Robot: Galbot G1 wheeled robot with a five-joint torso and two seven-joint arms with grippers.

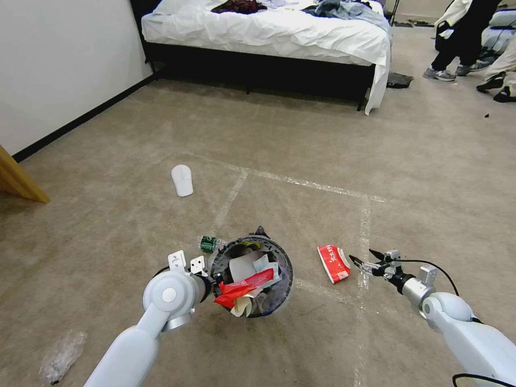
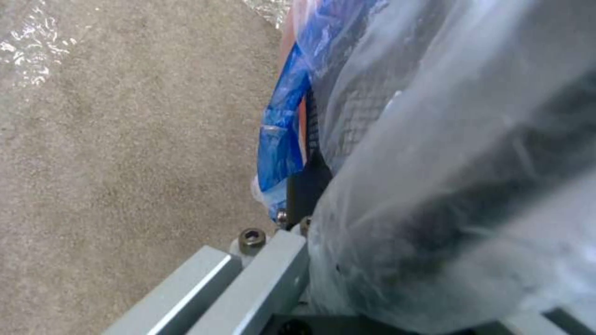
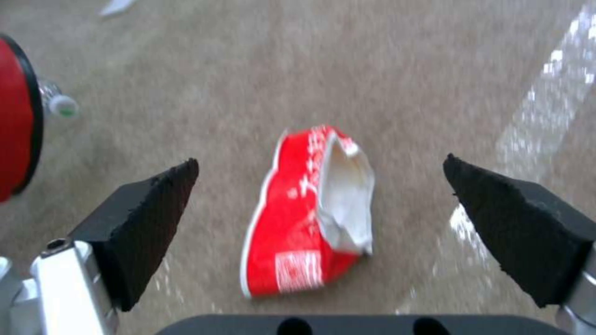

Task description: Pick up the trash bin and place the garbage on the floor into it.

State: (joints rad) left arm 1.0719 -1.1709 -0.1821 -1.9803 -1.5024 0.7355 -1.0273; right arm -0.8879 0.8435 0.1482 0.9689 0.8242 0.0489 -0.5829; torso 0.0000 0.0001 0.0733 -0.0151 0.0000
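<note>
The trash bin (image 1: 257, 274) hung at the end of the left arm, low over the floor (image 1: 301, 161), already stuffed with white paper and red wrappers that poked above its rim. The left pincer (image 1: 214, 284) sat against the near-left side of the rim; in the left wrist view a dark finger (image 2: 308, 184) lay pressed along the bin's blue-edged plastic liner (image 2: 282, 139), so it was clamped on the bin's edge. A clear plastic bottle with a green label (image 1: 209, 243) lay on the carpet just behind the bin on its left side, partly hidden by it. To the bin's right, a red wrapper (image 1: 334, 263) with white lettering lay flat on the carpet beside a whitish tape line (image 1: 364, 236). The right pincer (image 1: 364, 257) hovered just to the right of that wrapper with its two black wedge-shaped fingers (image 3: 146, 218) spread wide and nothing between them; in the right wrist view the wrapper (image 3: 310, 211) lay framed in the gap between them, below. Farther off to the left a white slipper (image 1: 182, 179) rested on the carpet, and a crumpled piece of clear plastic (image 1: 63, 355) lay near the left arm's elbow.
</note>
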